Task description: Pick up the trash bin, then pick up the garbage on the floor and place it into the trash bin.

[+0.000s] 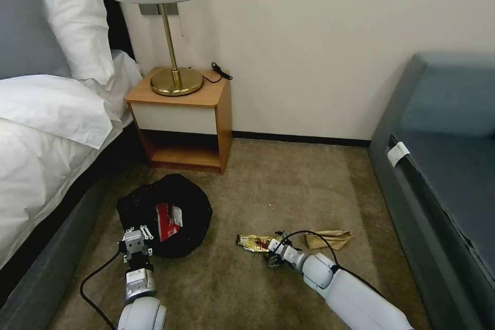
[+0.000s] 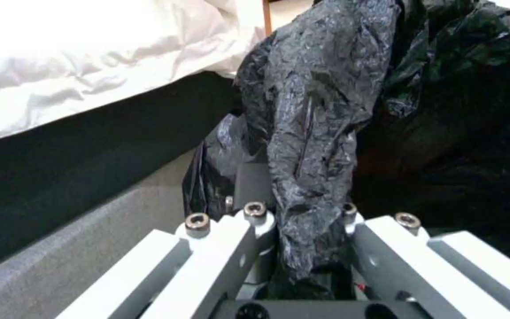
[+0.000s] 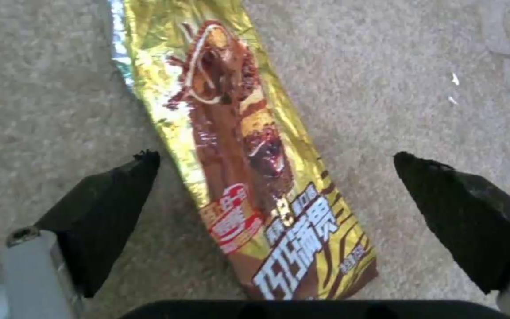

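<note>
The trash bin, draped in its black bag liner, stands on the carpet beside the bed. A red-white snack bag lies inside it. My left gripper is shut on the bin's near rim, with the liner pinched between its fingers. To the right, the gold-brown candy wrapper lies flat on the carpet. My right gripper hangs low over it, open, one black fingertip on each side. A tan paper wad lies just beyond the right gripper.
A wooden nightstand with a brass lamp stands against the wall behind the bin. The bed borders the left side and a grey-blue sofa the right. Open carpet lies between them.
</note>
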You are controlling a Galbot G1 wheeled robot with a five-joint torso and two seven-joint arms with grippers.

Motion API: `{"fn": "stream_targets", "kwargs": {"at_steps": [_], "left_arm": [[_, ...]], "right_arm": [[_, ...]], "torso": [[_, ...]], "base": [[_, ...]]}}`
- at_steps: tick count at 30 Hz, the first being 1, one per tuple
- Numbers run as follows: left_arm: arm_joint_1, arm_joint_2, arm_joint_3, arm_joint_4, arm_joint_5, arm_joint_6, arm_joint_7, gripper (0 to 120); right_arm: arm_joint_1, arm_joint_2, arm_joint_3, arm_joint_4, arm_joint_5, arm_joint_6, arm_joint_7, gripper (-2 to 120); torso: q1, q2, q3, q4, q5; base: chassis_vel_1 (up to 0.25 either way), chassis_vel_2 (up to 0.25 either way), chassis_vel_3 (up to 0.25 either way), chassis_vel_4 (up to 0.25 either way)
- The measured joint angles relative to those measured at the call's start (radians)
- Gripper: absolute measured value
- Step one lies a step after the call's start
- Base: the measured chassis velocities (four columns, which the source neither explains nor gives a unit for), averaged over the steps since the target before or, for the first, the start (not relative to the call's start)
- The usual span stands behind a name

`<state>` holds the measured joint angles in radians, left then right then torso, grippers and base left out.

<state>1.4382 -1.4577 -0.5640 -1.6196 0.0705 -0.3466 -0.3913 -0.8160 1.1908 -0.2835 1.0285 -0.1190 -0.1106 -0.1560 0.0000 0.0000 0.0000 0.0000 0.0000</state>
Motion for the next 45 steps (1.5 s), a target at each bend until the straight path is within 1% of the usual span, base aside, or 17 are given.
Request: {"fn": "stream_targets", "kwargs": {"at_steps": [15,17,19,20,21,23,24,26,27,29,30,32,34,36,37,40,45], "left_arm": [[0.004,-0.001,0.001,0.001,-0.001,-0.006,-0.001,3],[0.004,-0.001,0.001,0.001,-0.001,-0.006,-0.001,3],[0.004,-0.001,0.001,0.0,-0.001,-0.006,-0.001,3],[0.004,-0.001,0.001,0.0,-0.001,-0.006,-0.001,3],[0.004,-0.002,0.002,0.0,0.0,-0.006,-0.001,3],[0.004,-0.003,0.003,0.0,0.0,-0.006,-0.001,3],[0.004,-0.003,0.003,0.0,0.0,-0.006,-0.001,3],[0.005,-0.003,0.003,0.0,0.0,-0.007,-0.001,3],[0.005,-0.003,0.003,0.0,0.0,-0.007,-0.001,3],[0.006,-0.003,0.002,0.0,0.0,-0.008,-0.001,3],[0.006,-0.003,0.002,0.0,0.0,-0.008,-0.001,3],[0.008,-0.003,0.002,0.0,0.0,-0.01,-0.001,3],[0.008,-0.003,0.002,0.0,0.0,-0.01,-0.001,3],[0.012,-0.003,0.002,-0.002,0.001,-0.011,-0.002,3],[0.012,-0.003,0.002,-0.002,0.001,-0.011,-0.002,3],[0.019,-0.002,0.005,-0.011,-0.01,-0.011,-0.002,3],[0.025,-0.001,0.011,-0.024,-0.029,-0.004,-0.002,3]], "right_arm": [[0.013,0.014,0.022,-0.05,-0.008,0.02,0.001,100],[0.013,0.015,0.025,-0.05,-0.008,0.021,0.0,99],[0.013,0.015,0.028,-0.052,-0.008,0.022,-0.004,93],[0.013,0.015,0.028,-0.052,-0.008,0.022,-0.004,93],[0.013,0.015,0.03,-0.052,-0.009,0.023,-0.006,85],[0.011,0.015,0.031,-0.052,-0.009,0.024,-0.007,79],[0.011,0.015,0.031,-0.052,-0.009,0.024,-0.007,79],[0.009,0.016,0.032,-0.055,-0.011,0.027,-0.009,65],[0.009,0.016,0.032,-0.055,-0.011,0.027,-0.009,65],[0.007,0.017,0.034,-0.058,-0.014,0.028,-0.008,56],[0.007,0.017,0.034,-0.058,-0.014,0.028,-0.008,56],[0.004,0.018,0.034,-0.056,-0.015,0.028,-0.009,45],[0.003,0.018,0.034,-0.056,-0.015,0.028,-0.009,41],[0.002,0.018,0.034,-0.057,-0.019,0.028,-0.008,30],[0.002,0.018,0.034,-0.057,-0.019,0.028,-0.008,30],[0.0,0.02,0.034,-0.057,-0.026,0.027,-0.008,14],[-0.011,0.025,0.038,-0.057,-0.042,0.031,-0.006,9]], "torso": [[0.0,0.0,0.0,0.0001,0.0001],[0.0,0.0,0.0,0.0001,0.0],[0.0,0.0,0.0,0.0,-0.0001],[0.0,0.0,0.0,0.0,-0.0001],[0.0,0.0,0.0,0.0,0.0],[0.0,0.0,0.0,0.0,0.0],[0.0,0.0,0.0,0.0,0.0],[0.0,0.0,0.0,0.0,0.0002],[0.0,0.0,0.0,0.0,0.0002],[0.0,0.0,0.0,0.0,-0.0002],[0.0,0.0,0.0,0.0,-0.0002],[0.0,0.0,0.0,0.0,0.0002],[0.0,0.0,0.0,0.0,0.0001],[0.0,0.0,0.0,0.0001,-0.0002],[0.0,0.0,0.0,0.0001,-0.0002],[0.0,0.0,0.0,-0.0001,-0.0001],[0.0,0.0,0.0,-0.0001,-0.0002]], "base": [[0.0,0.0,0.0,0.0],[0.0,0.0,0.0,0.0],[0.0,0.0,0.0,0.0],[0.0,0.0,0.0,0.0],[0.0,0.0,0.0,0.0],[0.0,0.0,0.0,0.0],[0.0,0.0,0.0,0.0],[0.0,0.0,0.0,0.0],[0.0,0.0,0.0,0.0],[0.0,0.0,0.0,0.0],[0.0,0.0,0.0,0.0],[0.0,0.0,0.0,0.0],[0.0,0.0,0.0,0.0],[0.0,0.0,0.0,0.0],[0.0,0.0,0.0,0.0],[0.0,0.0,0.0,0.0],[0.0,0.0,0.0,0.0]]}}
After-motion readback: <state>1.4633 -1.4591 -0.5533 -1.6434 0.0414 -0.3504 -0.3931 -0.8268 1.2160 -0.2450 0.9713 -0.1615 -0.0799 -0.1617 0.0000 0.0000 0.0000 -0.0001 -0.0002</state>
